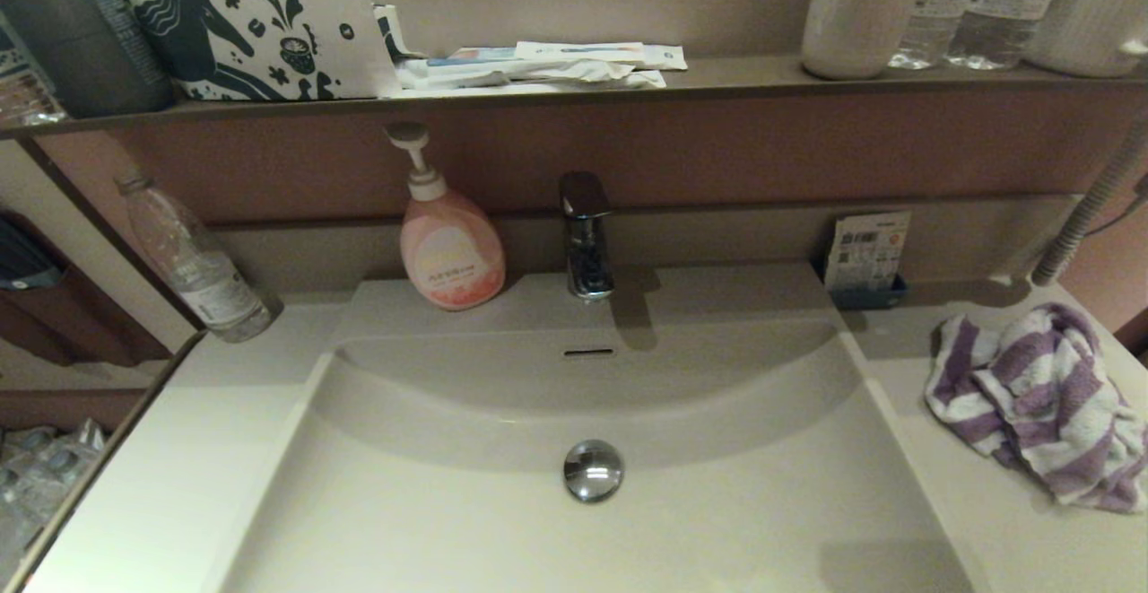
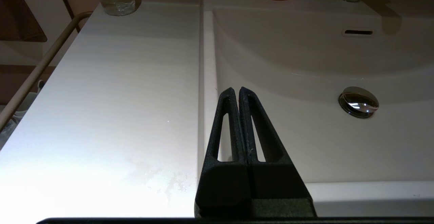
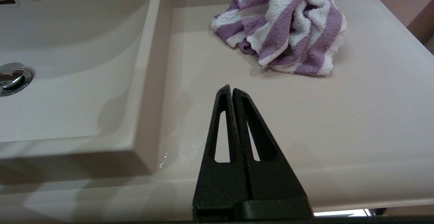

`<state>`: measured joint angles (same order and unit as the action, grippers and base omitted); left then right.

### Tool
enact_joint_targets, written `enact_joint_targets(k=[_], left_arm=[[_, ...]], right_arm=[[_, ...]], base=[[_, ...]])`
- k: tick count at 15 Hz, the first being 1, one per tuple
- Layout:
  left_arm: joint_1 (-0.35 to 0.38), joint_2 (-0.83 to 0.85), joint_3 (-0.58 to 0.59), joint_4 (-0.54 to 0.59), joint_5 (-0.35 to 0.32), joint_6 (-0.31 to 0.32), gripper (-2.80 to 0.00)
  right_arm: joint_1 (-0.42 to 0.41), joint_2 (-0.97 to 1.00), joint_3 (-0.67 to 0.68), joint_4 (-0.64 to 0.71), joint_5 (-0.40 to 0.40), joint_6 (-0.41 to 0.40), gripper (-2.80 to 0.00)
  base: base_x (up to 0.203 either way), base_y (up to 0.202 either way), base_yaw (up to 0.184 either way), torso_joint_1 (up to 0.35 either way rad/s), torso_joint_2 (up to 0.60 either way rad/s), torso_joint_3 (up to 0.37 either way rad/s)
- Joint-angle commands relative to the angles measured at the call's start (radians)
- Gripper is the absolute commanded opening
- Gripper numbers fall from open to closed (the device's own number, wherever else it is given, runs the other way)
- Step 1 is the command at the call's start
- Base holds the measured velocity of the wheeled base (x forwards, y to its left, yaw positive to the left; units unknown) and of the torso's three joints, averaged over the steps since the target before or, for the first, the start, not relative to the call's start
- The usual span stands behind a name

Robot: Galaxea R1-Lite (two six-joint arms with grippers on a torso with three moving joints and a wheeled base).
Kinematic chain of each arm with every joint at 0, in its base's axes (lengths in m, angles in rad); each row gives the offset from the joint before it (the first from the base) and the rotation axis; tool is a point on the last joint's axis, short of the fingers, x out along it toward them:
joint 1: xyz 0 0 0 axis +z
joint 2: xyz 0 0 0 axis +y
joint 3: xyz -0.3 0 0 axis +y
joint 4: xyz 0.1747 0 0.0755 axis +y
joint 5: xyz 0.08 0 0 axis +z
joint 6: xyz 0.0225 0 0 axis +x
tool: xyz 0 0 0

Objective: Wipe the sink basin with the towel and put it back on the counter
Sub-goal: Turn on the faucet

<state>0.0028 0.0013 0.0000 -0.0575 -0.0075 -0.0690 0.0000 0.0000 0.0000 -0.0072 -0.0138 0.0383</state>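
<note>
towel lies bunched on the counter right of the sink basin, untouched; right tool, fingers together, faces it for pickup; left tool, also together, idles at the basin's left rim.

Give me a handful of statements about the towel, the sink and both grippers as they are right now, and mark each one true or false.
1. The crumpled purple-and-white striped towel lies on the off-white counter to the right of the beige rectangular sink basin. True.
2. The right gripper is clamped on the towel. False: its jaws are shut on nothing, short of the towel, above bare counter.
3. The round chrome drain stopper sits in the basin floor with nothing covering it. True.
4. The pink pump soap bottle stands to the right of the chrome faucet. False: it stands to the faucet's left.
5. The left gripper has its jaws wide open. False: they are shut, near the basin's left rim.
</note>
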Motion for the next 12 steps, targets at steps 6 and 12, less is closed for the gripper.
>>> enact_joint_targets(k=[6,12], left_arm=[[0.000,0.000,0.000,0.000,0.000,0.001,-2.80],[0.000,0.000,-0.017,-0.002,-0.012,0.038,-2.80]], right_arm=[[0.000,0.000,0.000,0.000,0.000,0.000,-2.80],[0.000,0.000,0.000,0.000,0.000,0.000,-2.80]], base=[[0.000,0.000,0.000,0.000,0.00,0.000],[0.000,0.000,0.000,0.000,0.00,0.000]])
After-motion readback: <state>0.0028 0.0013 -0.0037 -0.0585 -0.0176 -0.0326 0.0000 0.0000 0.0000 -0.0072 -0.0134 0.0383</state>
